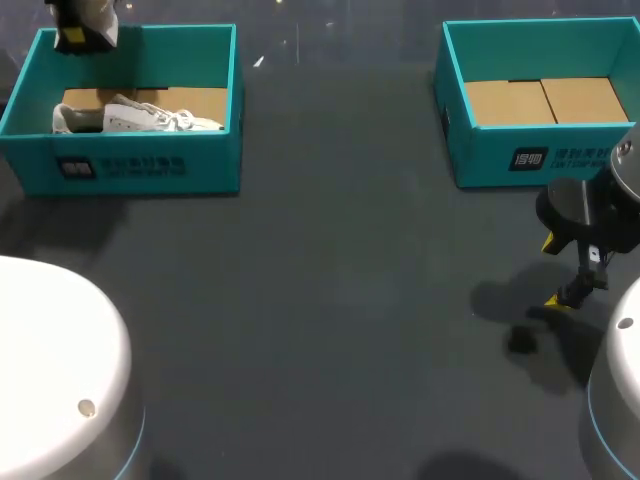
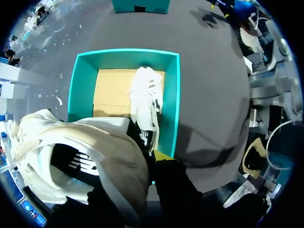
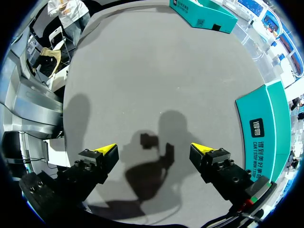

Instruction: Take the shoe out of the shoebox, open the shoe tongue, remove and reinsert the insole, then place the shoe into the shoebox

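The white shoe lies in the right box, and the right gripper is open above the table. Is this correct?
Not quite. One white shoe lies in the left box, not the right box, as the head view shows. The right gripper is indeed open above the table.

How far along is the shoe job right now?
One white shoe is out, held in the left pincer; the other lies inside the left shoebox. The left pincer hangs above that box's far wall; the right pincer is open over the table, holding nothing. The tongue, the insole and the return all look left.
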### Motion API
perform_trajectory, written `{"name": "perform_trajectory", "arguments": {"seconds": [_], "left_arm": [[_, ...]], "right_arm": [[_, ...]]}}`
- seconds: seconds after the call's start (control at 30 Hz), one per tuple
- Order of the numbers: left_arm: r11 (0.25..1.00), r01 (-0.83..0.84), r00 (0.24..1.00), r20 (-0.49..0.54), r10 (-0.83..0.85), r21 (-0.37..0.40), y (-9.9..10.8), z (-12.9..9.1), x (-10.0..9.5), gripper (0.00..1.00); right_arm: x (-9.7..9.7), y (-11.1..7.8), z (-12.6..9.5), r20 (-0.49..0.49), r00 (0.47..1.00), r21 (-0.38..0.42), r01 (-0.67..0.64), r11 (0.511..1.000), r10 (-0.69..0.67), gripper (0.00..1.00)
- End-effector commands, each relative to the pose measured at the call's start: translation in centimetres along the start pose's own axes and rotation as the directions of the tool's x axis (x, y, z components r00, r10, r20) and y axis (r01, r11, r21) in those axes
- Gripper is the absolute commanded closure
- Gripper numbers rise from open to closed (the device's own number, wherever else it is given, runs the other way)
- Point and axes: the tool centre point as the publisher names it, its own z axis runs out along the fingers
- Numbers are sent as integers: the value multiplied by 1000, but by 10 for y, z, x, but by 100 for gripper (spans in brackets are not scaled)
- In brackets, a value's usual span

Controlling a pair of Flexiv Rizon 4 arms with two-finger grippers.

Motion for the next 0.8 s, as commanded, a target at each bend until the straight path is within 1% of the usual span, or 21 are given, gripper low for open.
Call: {"name": "perform_trajectory", "arguments": {"seconds": [0.03,0.13,0.2,0.27,0.33,0.37,0.4,0.43,0.47,0.8], "left_arm": [[1000,-2,999,-38,3,18,17,8,-34,100],[1000,-8,999,-44,10,29,28,13,-54,100],[998,-28,999,-36,30,58,36,13,-63,100],[997,-65,998,-19,66,44,43,16,-71,100],[989,-147,989,-3,147,20,47,18,-77,100],[970,-244,970,13,244,-2,50,21,-78,100],[929,-368,928,59,369,-28,53,23,-73,100],[856,-511,853,75,516,-76,58,25,-67,100],[792,-598,792,65,608,-124,64,27,-66,100],[792,-598,792,65,608,-124,64,27,-66,100]], "right_arm": [[1,-1,0,3,1000,0,0,1000,0,0],[1,-1,0,3,1000,0,0,1000,0,0],[1,-1,0,3,1000,0,0,1000,0,0],[1,-1,0,3,1000,0,0,1000,0,0],[1,-1,0,3,1000,0,0,1000,0,0],[1,-1,0,3,1000,0,0,1000,0,0],[1,-1,0,3,1000,0,0,1000,0,0],[1,-1,0,3,1000,0,0,1000,0,0],[1,-1,0,3,1000,0,0,1000,0,0],[1,-1,0,3,1000,0,0,1000,0,0]]}}
